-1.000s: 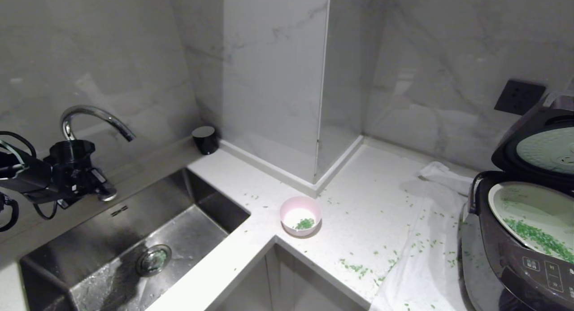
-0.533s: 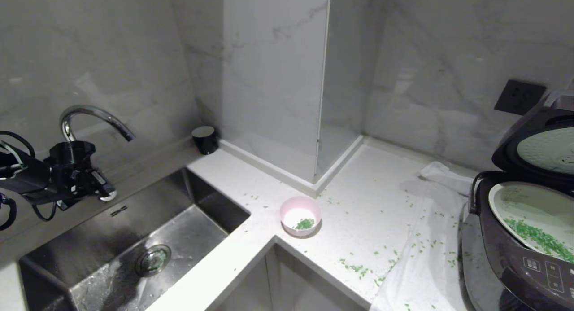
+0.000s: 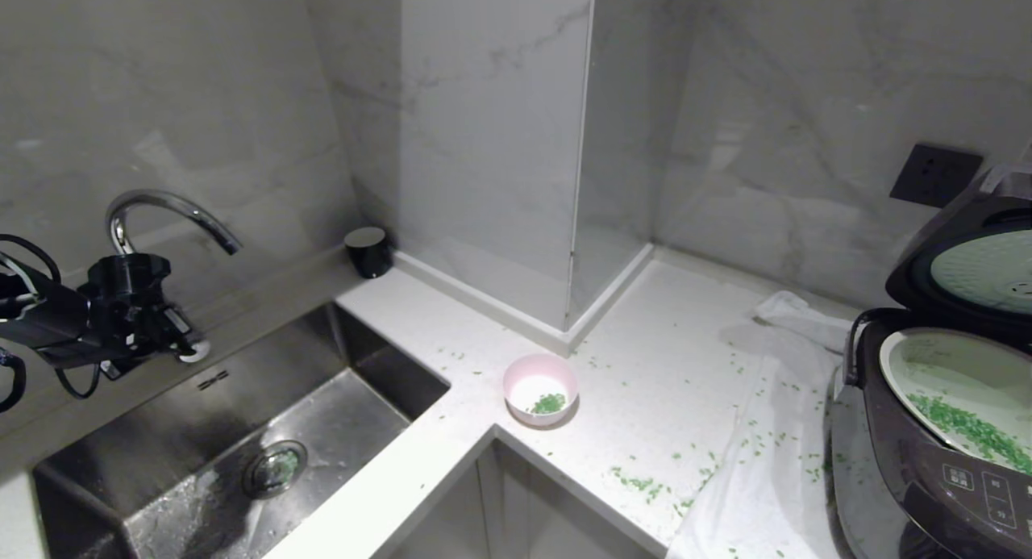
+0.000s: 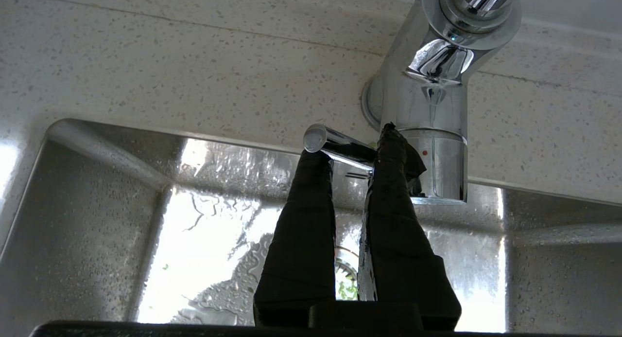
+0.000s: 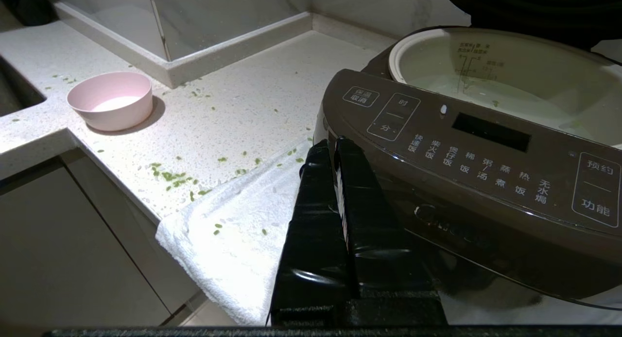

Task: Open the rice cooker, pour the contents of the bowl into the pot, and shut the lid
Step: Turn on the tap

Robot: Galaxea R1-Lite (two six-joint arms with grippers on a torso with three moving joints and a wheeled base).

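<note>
- Far left: left gripper [image 4: 347, 147] is nearly closed on the tap lever [image 4: 335, 145], above the sink [image 3: 242, 430].
- Centre: the bowl [image 3: 540, 388] stands upright on the counter [image 3: 661, 357], few green grains [image 3: 550, 402] inside, others spilled around.
- Right: rice cooker [image 3: 927, 454], lid [image 3: 967, 260] up, grains in pot [image 3: 951, 381]. Pouring looks done; turning on the tap is left.
- Only the right wrist view shows the right gripper [image 5: 333, 150], fingers together w/ nothing held, near the cooker front.

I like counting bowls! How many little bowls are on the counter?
1. A small round bowl, pale pink outside and white inside, stands on the white speckled counter near the steel sink's corner. Anything beyond the frame edges is unseen.
</note>
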